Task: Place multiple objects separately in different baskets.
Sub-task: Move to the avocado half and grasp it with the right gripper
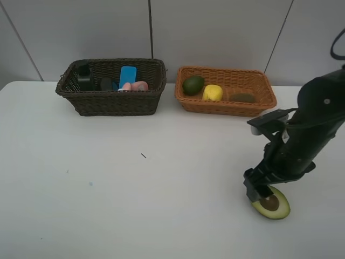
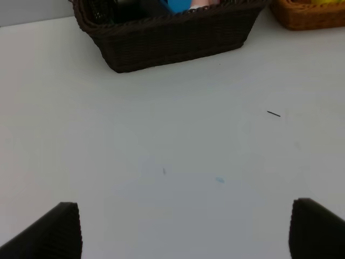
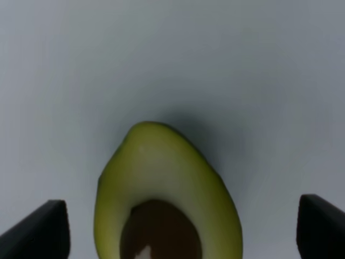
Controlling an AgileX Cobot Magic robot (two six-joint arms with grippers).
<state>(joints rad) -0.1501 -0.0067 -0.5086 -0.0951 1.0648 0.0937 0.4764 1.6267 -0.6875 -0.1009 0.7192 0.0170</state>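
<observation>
**Avocado half between the open right pincer**

The avocado half lay cut side up on the bench, between the right pincer's wide-apart fingers, untouched. Well beyond it sat the orange-tan basket with lime and lemon. The left pincer hung apart over bare bench, the dark brown basket ahead of it.

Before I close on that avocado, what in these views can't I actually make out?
- Right claw: high view, arm hides its tips; contact with the avocado half can't be told.
- Avocado half: right wrist view, frame edge cuts it off.
- Dark basket: wall hides the lower contents; black items there are unclear.
- Brownish item in orange basket: too dim to identify.
</observation>
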